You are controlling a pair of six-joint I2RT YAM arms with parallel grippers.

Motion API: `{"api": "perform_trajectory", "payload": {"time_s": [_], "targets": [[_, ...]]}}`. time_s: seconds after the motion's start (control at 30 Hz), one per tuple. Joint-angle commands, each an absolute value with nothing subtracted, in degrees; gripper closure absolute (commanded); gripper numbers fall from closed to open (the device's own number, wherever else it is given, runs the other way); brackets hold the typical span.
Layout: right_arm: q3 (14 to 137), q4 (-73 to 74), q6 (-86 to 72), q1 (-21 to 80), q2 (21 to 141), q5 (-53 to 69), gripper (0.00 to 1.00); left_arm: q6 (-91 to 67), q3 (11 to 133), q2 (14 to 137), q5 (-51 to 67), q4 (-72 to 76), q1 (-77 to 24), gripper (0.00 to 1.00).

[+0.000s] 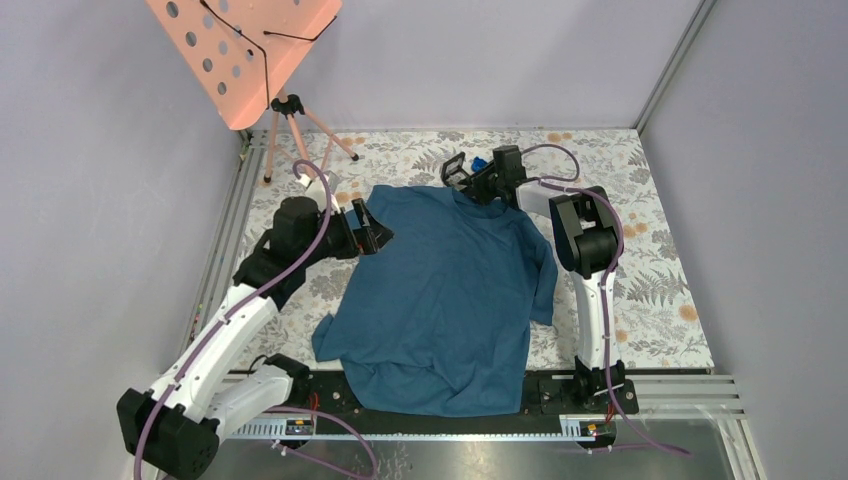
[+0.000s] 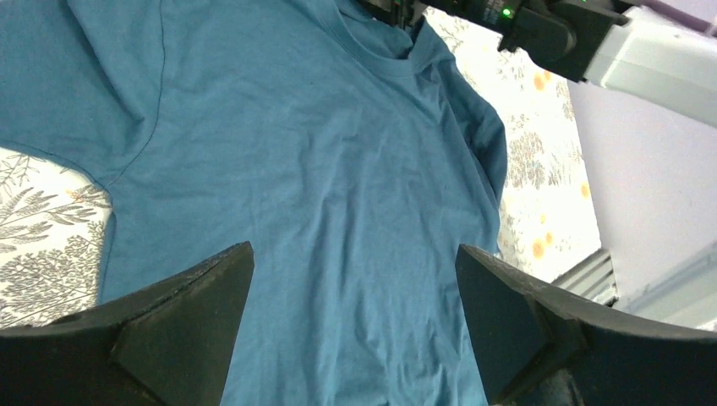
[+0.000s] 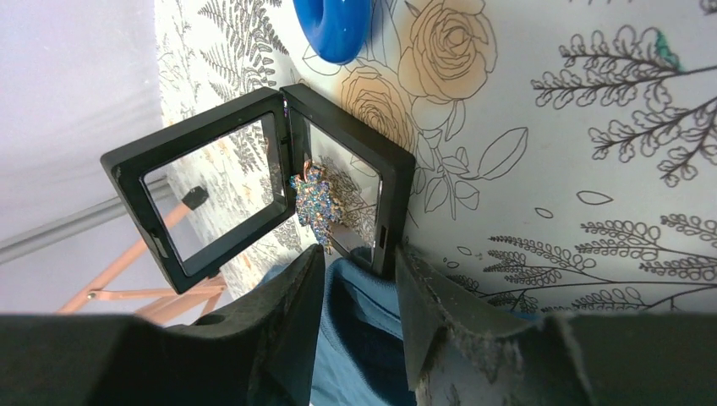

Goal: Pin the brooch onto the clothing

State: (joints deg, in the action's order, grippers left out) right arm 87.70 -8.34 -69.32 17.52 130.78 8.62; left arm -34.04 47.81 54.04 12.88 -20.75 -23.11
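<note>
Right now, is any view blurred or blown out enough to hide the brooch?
Right wrist: brooch in the open case is sharp, near jaws blur. Left wrist: tablecloth washed out beside the shirt. Top: even light, soft shadows.

Left hand (image 2: 355, 258) gapes wide; right hand (image 3: 359, 264) stands narrowly parted.
</note>
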Motion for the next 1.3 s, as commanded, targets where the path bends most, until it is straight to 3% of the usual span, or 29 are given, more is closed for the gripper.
{"api": "perform_trajectory", "payload": {"time_s": [0.0, 0.4, 1.27], "targets": [[84.06, -15.64, -74.42, 17.41, 127.18, 7.87, 0.57, -27.82, 54.32, 52.00, 17.49, -27.71, -22.18, 0.03], [79.34, -15.28, -71.29, 17.49, 118.00, 3.66, 0.57, -17.24, 59.63, 52.52, 6.51, -30.54, -19.27, 0.02], [86.61, -16.88, -77.35, 20.10, 129.67, 3.25, 0.59, -18.90, 56.43, 50.96, 10.72, -27.08, -12.66, 0.02]]}}
